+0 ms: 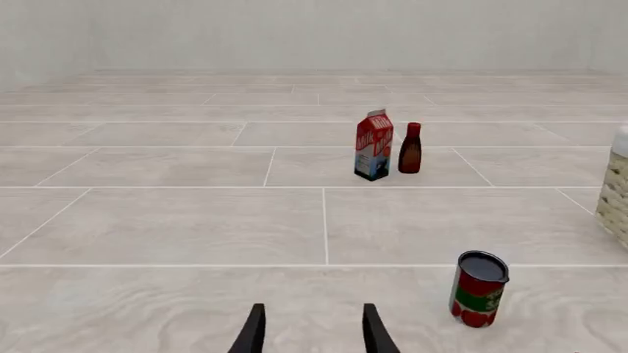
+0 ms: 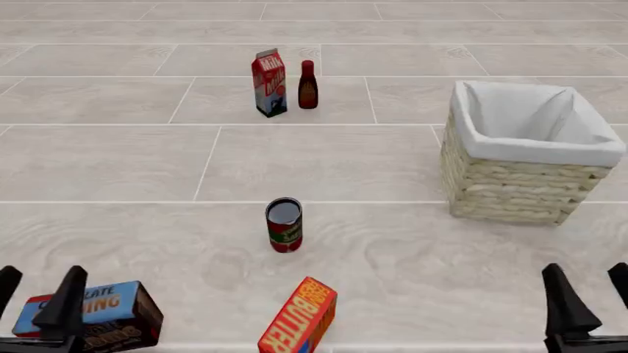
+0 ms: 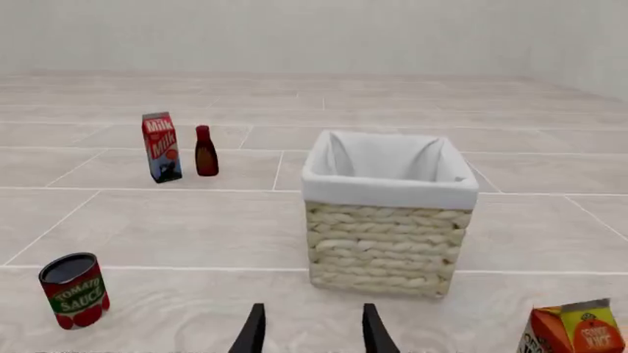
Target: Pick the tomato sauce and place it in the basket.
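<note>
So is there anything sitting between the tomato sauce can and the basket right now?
Nothing visible does. The tomato sauce stands upright on bare floor, with open tiles between it and the basket. The milk carton and dark bottle stand well beyond that line.

Tiled floor (image 2: 118, 162) carries tomato sauce (image 2: 284, 225), basket (image 2: 520, 187), milk carton (image 2: 269, 83).

Pale wood-grain tiled surface (image 2: 324, 162), white grout lines; plain off-white wall (image 1: 314, 33).
</note>
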